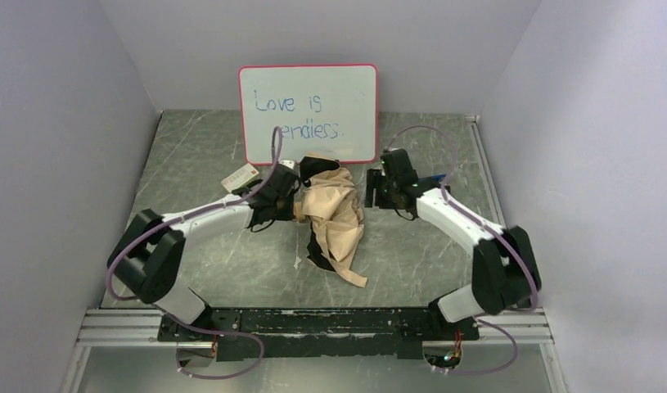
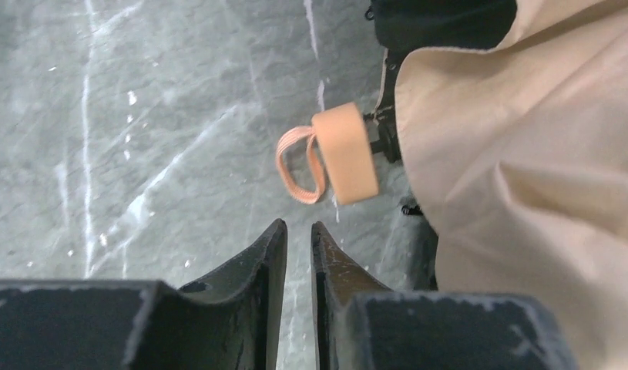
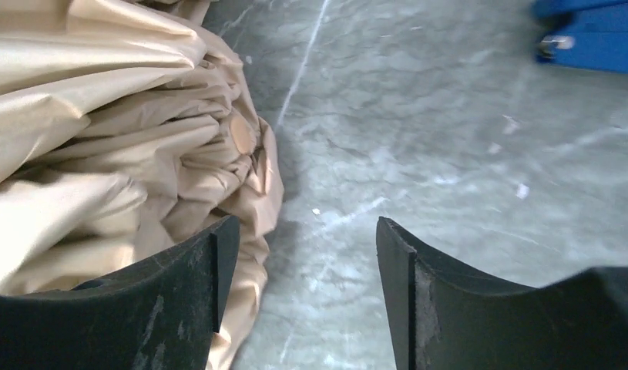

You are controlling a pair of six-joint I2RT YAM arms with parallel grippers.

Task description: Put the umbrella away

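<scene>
Tan umbrella (image 1: pixel 334 217) lies seemingly near-to-far (handle (image 2: pixel 345 153) leftward); left gripper (image 2: pixel 298 225) pinched empty, right gripper (image 3: pixel 307 223) spread.

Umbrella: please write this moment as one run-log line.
umbrella: collapsed, crumpled, ungrasped | left gripper: shut, empty, facing handle | right gripper: open, empty, beside umbrella

The tan fabric folding umbrella (image 3: pixel 102 116) runs off the right wrist view's left edge (mostly unseen); a blue plastic object (image 3: pixel 588 35) is cropped top-right.
</scene>
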